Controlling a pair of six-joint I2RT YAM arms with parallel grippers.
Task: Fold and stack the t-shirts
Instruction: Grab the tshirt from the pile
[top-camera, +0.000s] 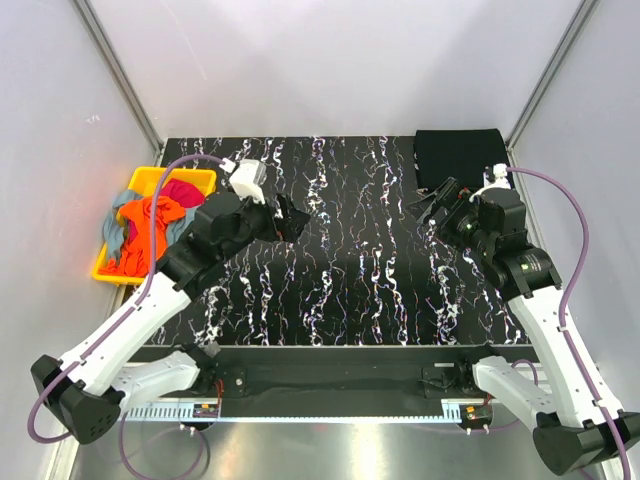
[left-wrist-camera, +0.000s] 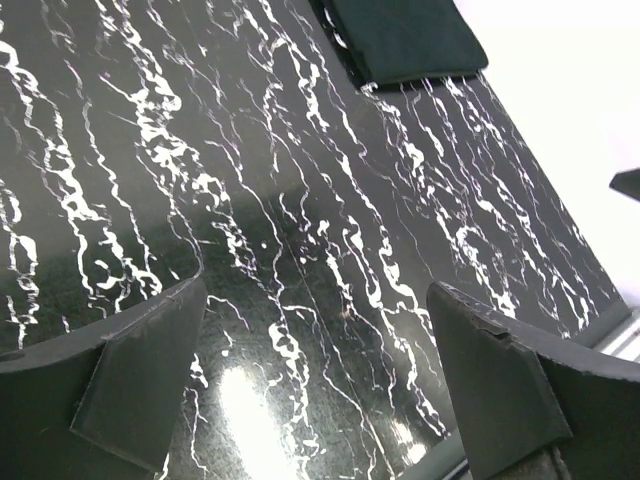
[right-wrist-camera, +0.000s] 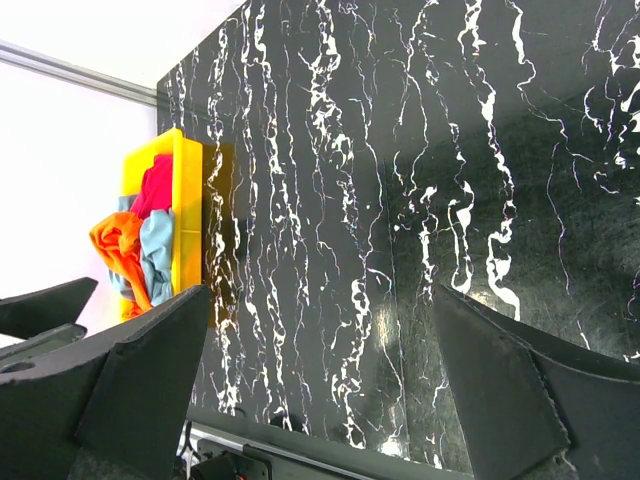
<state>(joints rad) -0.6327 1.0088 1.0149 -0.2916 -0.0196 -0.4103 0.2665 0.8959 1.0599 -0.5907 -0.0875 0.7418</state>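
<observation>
A folded black t-shirt (top-camera: 456, 151) lies flat at the table's far right corner, and also shows at the top of the left wrist view (left-wrist-camera: 405, 40). Crumpled t-shirts fill the yellow bin (top-camera: 146, 180): an orange one (top-camera: 150, 228), a magenta one (top-camera: 184, 190) and a grey-blue one (top-camera: 113, 222). The right wrist view shows the same orange (right-wrist-camera: 118, 245), magenta (right-wrist-camera: 155, 185) and grey-blue (right-wrist-camera: 158, 255) cloth. My left gripper (top-camera: 292, 218) (left-wrist-camera: 315, 370) hovers open over the table's left middle, empty. My right gripper (top-camera: 432, 205) (right-wrist-camera: 320, 380) is open and empty, just in front of the black t-shirt.
The yellow bin (right-wrist-camera: 186, 215) sits over the left edge of the black marbled table (top-camera: 340, 290). White walls enclose the back and both sides. The arms' bases and a rail run along the near edge.
</observation>
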